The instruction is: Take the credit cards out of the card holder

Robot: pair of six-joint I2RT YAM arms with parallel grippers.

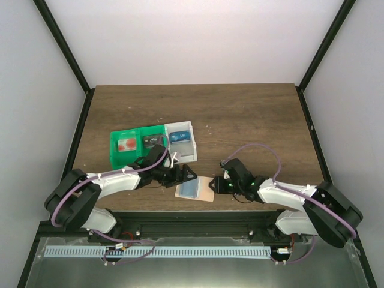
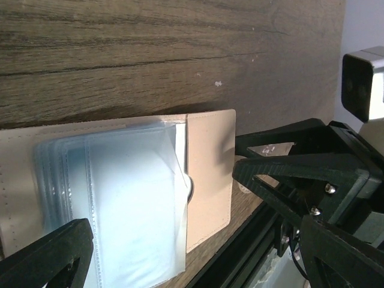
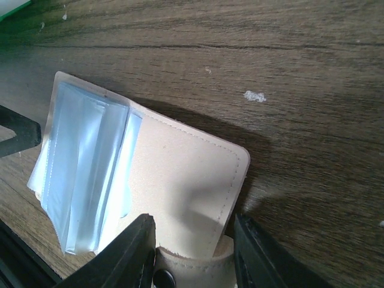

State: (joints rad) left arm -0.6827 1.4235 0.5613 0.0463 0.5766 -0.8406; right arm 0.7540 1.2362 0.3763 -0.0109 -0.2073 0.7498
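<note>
A: R gripper point(image 3: 193, 235) jaws clamp the card holder point(image 3: 180, 174) by its snap tab point(image 3: 192, 267); body lies flat on the counter point(image 3: 270, 48) just ahead of them.

B: L gripper point(image 2: 195, 240) jaws wide apart, nothing held, clear sleeves point(image 2: 120, 198) right btwn them. Sleeves look empty, so L should fan them w/ one finger to check while R pins the tab.

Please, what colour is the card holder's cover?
The card holder is pale tan, clearest in the right wrist view.
</note>
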